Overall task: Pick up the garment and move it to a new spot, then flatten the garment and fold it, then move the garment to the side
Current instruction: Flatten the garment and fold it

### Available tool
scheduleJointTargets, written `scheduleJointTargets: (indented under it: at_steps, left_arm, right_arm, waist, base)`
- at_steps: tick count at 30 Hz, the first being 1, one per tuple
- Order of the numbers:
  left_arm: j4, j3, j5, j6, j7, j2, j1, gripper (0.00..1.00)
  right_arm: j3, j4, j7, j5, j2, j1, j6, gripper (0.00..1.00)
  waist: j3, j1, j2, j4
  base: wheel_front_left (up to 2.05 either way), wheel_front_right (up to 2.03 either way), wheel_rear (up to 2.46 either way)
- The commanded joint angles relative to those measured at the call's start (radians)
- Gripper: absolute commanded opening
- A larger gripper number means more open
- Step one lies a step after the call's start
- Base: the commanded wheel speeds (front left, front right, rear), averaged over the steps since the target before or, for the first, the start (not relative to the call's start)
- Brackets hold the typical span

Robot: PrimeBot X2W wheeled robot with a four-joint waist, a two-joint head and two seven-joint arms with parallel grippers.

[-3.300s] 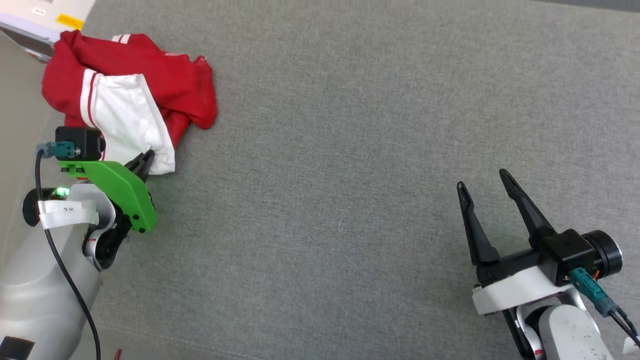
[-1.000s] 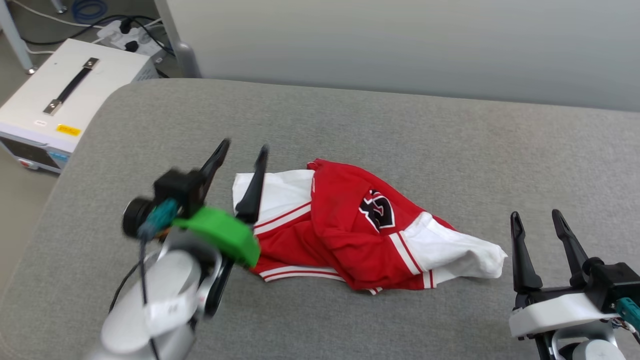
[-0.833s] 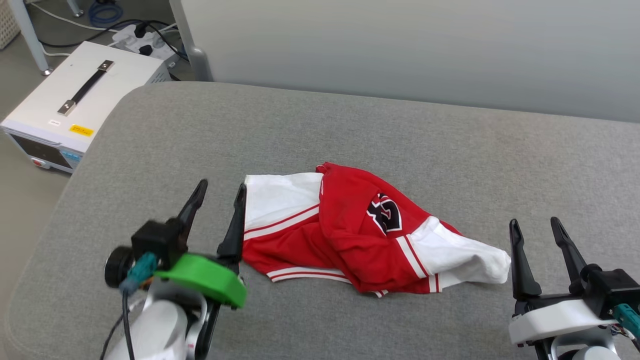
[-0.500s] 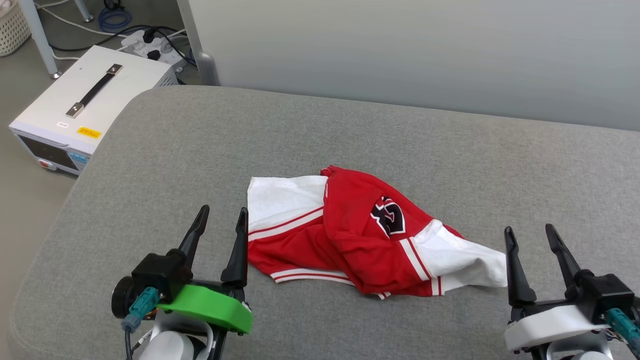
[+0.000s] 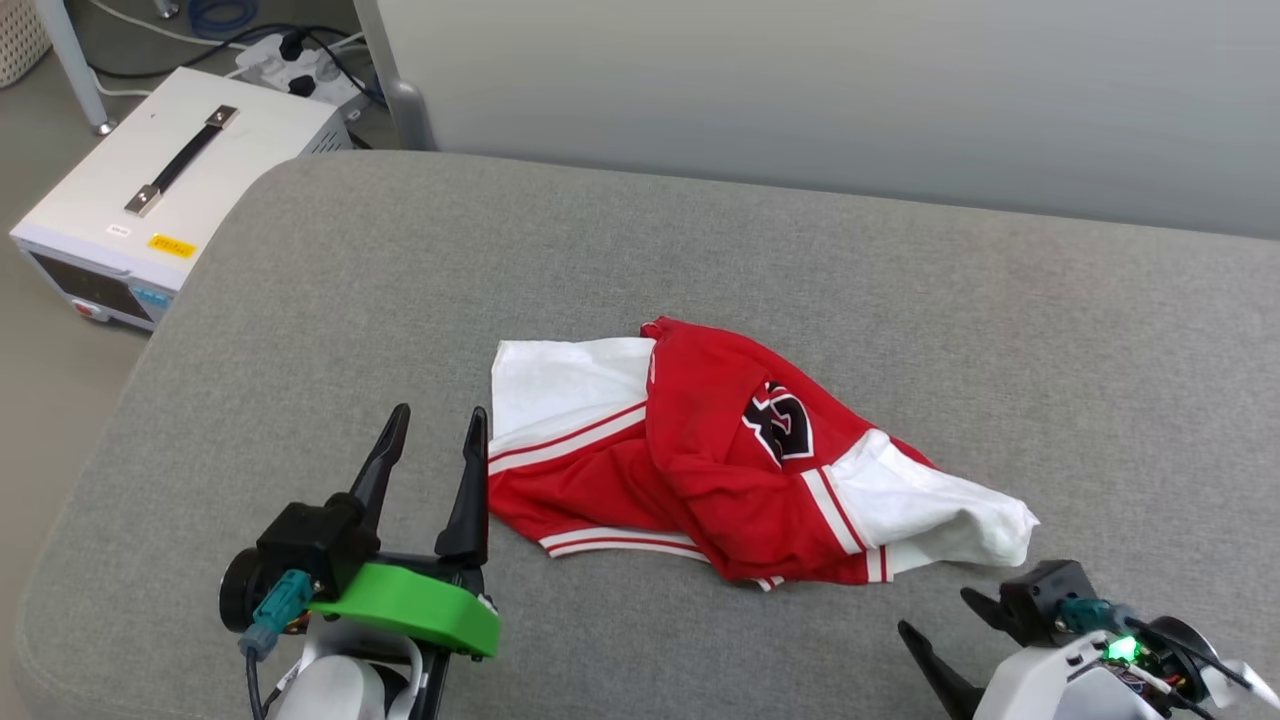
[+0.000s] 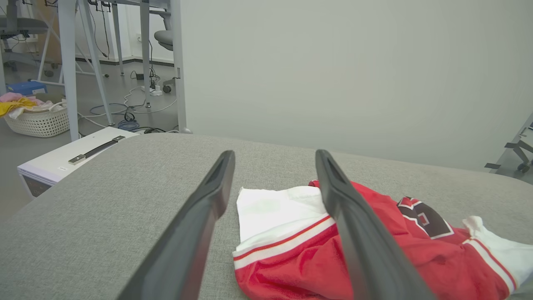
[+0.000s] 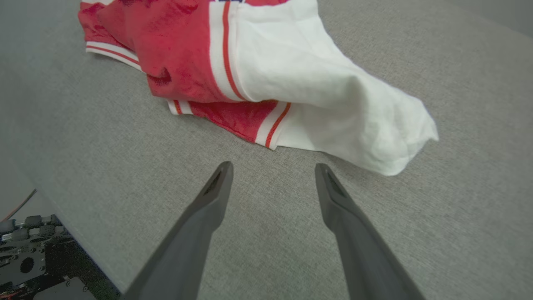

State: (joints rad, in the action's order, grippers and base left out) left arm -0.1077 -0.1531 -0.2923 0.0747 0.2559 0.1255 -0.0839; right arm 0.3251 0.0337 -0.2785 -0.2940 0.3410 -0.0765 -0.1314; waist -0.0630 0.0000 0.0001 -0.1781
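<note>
Currently the left gripper (image 5: 439,412) hovers well above the grey cushion (image 5: 700,250), fingers spread and empty, just beside the left white sleeve (image 5: 550,385) of the red T-shirt (image 5: 720,470), which lies crumpled mid-cushion. It looks light and limp and will likely sag when lifted, so the striped sleeve hems seem the firmest places to pinch. The right gripper (image 7: 272,166), likewise spread and empty, points at the right white sleeve (image 7: 333,104).

Garment (image 5: 700,470) is red, sleeves white, red-and-white stripe trim, black lettering edged white. Grey bench (image 5: 700,240) under it. My left fingers (image 5: 468,490) are black, my wrist bracket (image 5: 410,605) bright green.
</note>
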Motion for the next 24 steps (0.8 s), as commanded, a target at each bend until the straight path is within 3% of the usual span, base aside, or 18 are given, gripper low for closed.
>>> scheduleJointTargets:
  at_steps: [1, 6, 11, 24]
  left_arm:
    - [-0.005, 0.005, 0.011, 0.01, 0.006, -0.01, -0.005, 1.0]
    - [-0.004, 0.022, 0.028, 0.028, 0.006, -0.031, -0.031, 1.0]
    - [-0.008, 0.035, 0.037, 0.04, 0.006, -0.049, -0.046, 1.0]
    - [-0.023, 0.044, 0.043, 0.052, 0.006, -0.071, -0.061, 1.0]
  right_arm:
    - [0.021, 0.016, -0.055, -0.03, 0.029, 0.032, 0.001, 1.0]
    - [0.079, 0.007, -0.23, -0.1, 0.09, 0.115, 0.001, 1.0]
    - [0.072, -0.049, -0.316, -0.122, 0.097, 0.2, 0.001, 1.0]
    - [0.086, -0.217, -0.34, -0.105, 0.123, 0.318, 0.001, 1.0]
  waist:
    - [-0.021, 0.0, -0.0001, -0.012]
    - [-0.055, 0.0, -0.0001, -0.044]
    - [-0.086, 0.0, -0.0001, -0.09]
    - [-0.145, 0.0, -0.0001, -0.184]
  base:
    - [0.0, 0.0, 0.0]
    - [0.0, 0.0, 0.0]
    - [0.0, 0.0, 0.0]
    - [0.0, 0.0, 0.0]
